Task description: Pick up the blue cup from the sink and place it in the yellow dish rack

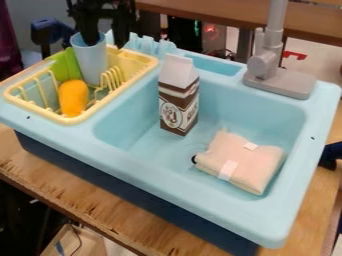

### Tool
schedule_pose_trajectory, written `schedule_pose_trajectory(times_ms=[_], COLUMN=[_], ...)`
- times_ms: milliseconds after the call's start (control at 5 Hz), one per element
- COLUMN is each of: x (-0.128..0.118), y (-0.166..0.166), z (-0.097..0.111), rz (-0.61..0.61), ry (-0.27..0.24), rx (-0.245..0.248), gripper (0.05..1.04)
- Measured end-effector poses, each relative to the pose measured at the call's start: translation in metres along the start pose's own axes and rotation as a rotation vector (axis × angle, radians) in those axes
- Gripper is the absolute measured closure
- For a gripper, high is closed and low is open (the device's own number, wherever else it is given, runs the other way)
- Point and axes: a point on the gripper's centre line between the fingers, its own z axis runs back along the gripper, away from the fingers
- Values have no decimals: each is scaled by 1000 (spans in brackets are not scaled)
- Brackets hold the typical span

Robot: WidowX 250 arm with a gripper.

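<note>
The claw (pixel 105 42) is found at upper left with its fingers spread apart, one at the mouth of the pale blue cup (pixel 91 61) and the other just to its right; contact cannot be confirmed. The cup stands in the yellow dish rack (pixel 80 119), beside a green item (pixel 63 66) and an orange item (pixel 73 97). The blue sink basin (pixel 143 142) contains an upright brown-and-white carton (pixel 179 97) and a folded pink cloth (pixel 242 159).

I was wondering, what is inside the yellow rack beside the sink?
Inside the rack are a blue cup, an orange item and a green item. They hide part of the rack's floor, and the gripper partly covers the cup's mouth.
</note>
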Motion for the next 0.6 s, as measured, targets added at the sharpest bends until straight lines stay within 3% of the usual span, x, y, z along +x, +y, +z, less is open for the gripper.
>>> schedule_pose_trajectory(times_ms=[200,400,600], x=[-11,-38,-69], y=[-19,-53,-89], z=[32,44,43], rz=[15,-50,-118], ry=[-29,28,92], rx=[0,16,-14], gripper=[78,83,83])
